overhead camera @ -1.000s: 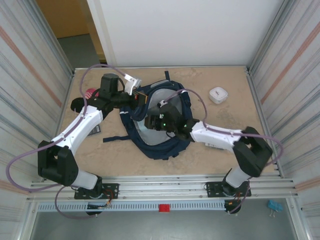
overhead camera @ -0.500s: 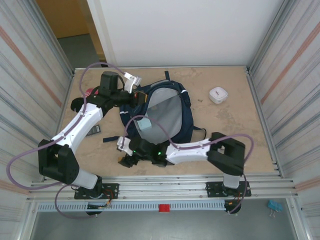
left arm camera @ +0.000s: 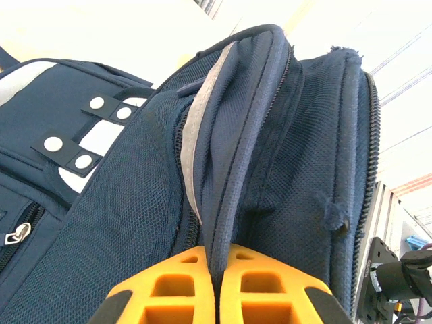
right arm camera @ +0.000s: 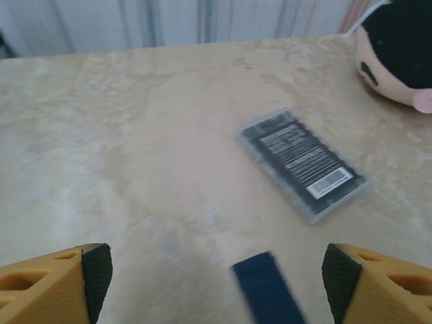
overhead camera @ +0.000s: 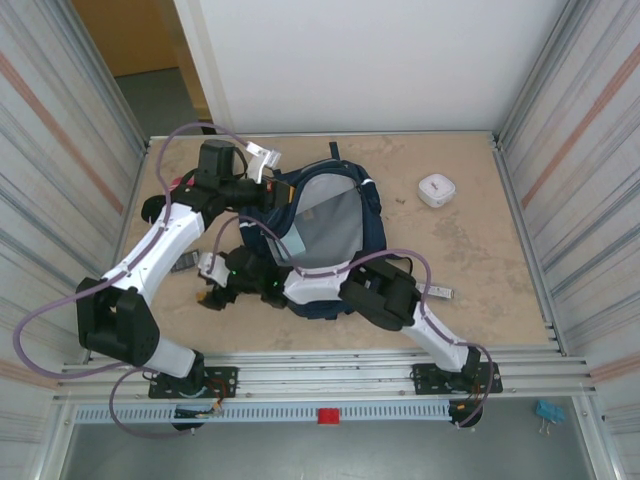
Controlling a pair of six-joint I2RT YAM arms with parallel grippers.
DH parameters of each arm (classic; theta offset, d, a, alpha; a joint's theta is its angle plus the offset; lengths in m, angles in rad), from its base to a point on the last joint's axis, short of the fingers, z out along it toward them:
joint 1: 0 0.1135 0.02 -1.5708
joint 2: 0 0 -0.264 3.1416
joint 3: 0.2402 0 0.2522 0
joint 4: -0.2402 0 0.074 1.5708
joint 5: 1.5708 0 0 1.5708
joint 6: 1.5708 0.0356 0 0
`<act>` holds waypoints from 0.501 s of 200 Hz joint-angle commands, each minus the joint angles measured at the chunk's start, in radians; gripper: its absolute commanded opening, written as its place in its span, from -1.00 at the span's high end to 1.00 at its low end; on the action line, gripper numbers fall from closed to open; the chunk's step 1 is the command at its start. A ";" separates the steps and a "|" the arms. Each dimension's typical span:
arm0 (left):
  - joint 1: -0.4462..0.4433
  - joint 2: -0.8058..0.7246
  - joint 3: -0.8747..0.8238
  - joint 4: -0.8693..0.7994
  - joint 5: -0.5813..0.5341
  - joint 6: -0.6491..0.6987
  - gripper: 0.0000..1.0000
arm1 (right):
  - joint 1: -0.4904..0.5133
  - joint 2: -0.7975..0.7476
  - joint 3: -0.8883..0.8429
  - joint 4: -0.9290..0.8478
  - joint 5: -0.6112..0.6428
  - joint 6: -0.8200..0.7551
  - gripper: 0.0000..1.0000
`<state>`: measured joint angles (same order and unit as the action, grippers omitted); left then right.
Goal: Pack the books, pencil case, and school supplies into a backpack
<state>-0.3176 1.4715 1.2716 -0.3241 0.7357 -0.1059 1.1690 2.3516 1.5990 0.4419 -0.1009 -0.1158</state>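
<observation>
The navy backpack [overhead camera: 372,236] lies in the middle of the table with its main compartment gaping, grey lining showing. My left gripper [overhead camera: 267,195] is shut on the backpack's upper left opening rim; in the left wrist view the orange fingers [left arm camera: 182,287] pinch a fold of navy mesh fabric [left arm camera: 233,169]. My right gripper [overhead camera: 208,292] hangs open and holding nothing over bare table left of the backpack's bottom; in the right wrist view the right gripper [right arm camera: 216,268] stands wide over a navy strap end [right arm camera: 264,289]. The book is in the backpack.
A clear flat case with a dark label [right arm camera: 300,164] lies just beyond the right gripper, the same case [overhead camera: 187,262] beside my left arm. A pink and black plush [right arm camera: 398,57] sits farther left. A white box [overhead camera: 437,189] stands at the back right, and a small flat item [overhead camera: 437,292] lies by my right arm.
My right arm has come out of the backpack's opening and swung left along the front, ending over the table near the clear case. The left gripper has kept its hold.
</observation>
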 commanded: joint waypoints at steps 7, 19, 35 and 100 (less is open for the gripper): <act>0.012 -0.010 0.070 0.094 0.042 -0.025 1.00 | -0.034 0.116 0.153 -0.023 -0.026 0.016 -0.74; 0.012 -0.011 0.072 0.100 0.039 -0.027 1.00 | -0.040 0.164 0.221 -0.054 -0.025 0.018 -0.75; 0.012 -0.011 0.070 0.107 0.038 -0.036 1.00 | -0.046 0.225 0.323 -0.106 -0.036 0.017 -0.79; 0.012 0.002 0.075 0.125 0.044 -0.048 1.00 | -0.056 0.434 0.675 -0.282 -0.019 0.022 -0.87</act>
<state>-0.3176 1.4796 1.2774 -0.3092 0.7357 -0.1333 1.1187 2.7155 2.1658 0.2379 -0.1356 -0.1127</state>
